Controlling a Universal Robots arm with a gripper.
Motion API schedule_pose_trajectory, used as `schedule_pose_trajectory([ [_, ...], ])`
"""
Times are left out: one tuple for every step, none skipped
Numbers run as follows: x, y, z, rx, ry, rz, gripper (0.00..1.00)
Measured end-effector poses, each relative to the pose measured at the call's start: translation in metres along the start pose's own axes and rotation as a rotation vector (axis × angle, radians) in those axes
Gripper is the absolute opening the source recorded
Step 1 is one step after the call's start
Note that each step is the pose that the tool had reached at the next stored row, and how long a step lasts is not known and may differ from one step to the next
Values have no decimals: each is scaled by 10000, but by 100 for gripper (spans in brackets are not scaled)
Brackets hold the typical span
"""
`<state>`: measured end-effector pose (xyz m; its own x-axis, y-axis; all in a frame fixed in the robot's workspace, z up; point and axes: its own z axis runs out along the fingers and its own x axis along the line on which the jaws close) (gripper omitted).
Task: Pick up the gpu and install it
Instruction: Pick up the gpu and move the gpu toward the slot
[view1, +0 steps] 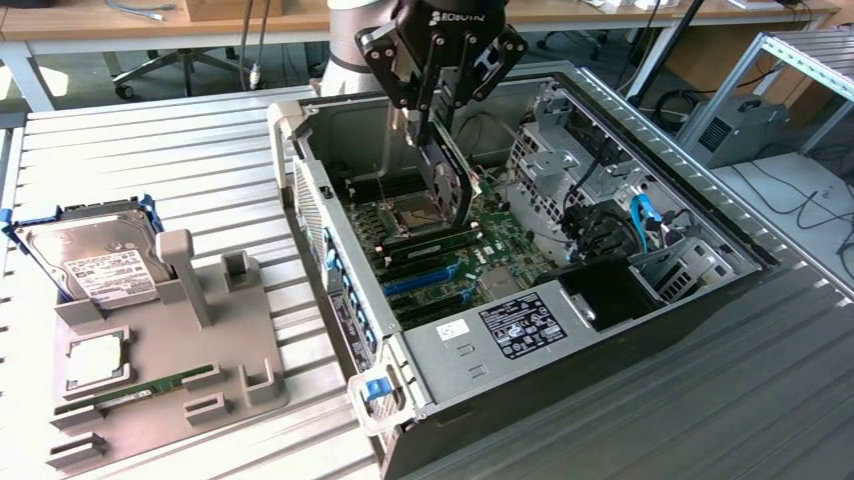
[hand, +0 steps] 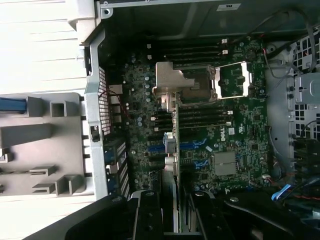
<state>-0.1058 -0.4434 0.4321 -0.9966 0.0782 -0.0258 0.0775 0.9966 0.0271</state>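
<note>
Nearest on the slatted metal table (view1: 747, 400) stands a large open computer case (view1: 534, 415), black and grey, lying on its side with the interior facing up. Just beside the case, on the exterior view's left, sits a grey moulded plastic holder (view1: 160, 340). A slim green memory stick (view1: 140, 388) lies in a slot at its near end, and a silver hard drive with a white label (view1: 96, 262) leans in a blue frame at its far end.

Inside the case, the near end holds a silvery box with a black label (view1: 521, 328). Behind it the green motherboard (view1: 501, 250) covers the case floor.

Over the middle of the motherboard, within the case walls, hangs the gpu (view1: 451, 185), a thin flat black card with a silvery metal end bracket, standing on edge. Whether its lower edge touches the motherboard cannot be told.

Above the case, the black gripper (view1: 430, 120) reaches down into it. Its two fingers (hand: 150, 215) stand partly apart and are clamped on the card's opposite faces, so it has firm hold of the gpu.
</note>
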Motion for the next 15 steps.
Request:
schedule_pose_trajectory([
  [-4, 0, 2, 0, 0, 0, 27],
  [-6, 0, 4, -1, 0, 0, 27],
  [-10, 1, 6, -1, 0, 0, 27],
  [-13, 1, 8, 0, 0, 0, 27],
  [-16, 1, 10, 0, 0, 0, 27],
  [-19, 1, 11, -1, 0, 0, 27],
  [-22, 2, 13, -1, 0, 0, 27],
  [-26, 2, 15, -1, 0, 0, 27],
  [-29, 2, 17, -1, 0, 0, 27],
  [-32, 2, 18, -1, 0, 0, 27],
  [-36, 2, 20, -1, 0, 0, 27],
  [-39, 3, 22, -1, 0, 0, 27],
  [-41, 3, 24, 0, 0, 0, 27],
  [-42, 3, 25, 0, 0, 1, 27],
  [-44, 3, 29, 0, 0, 2, 27],
])
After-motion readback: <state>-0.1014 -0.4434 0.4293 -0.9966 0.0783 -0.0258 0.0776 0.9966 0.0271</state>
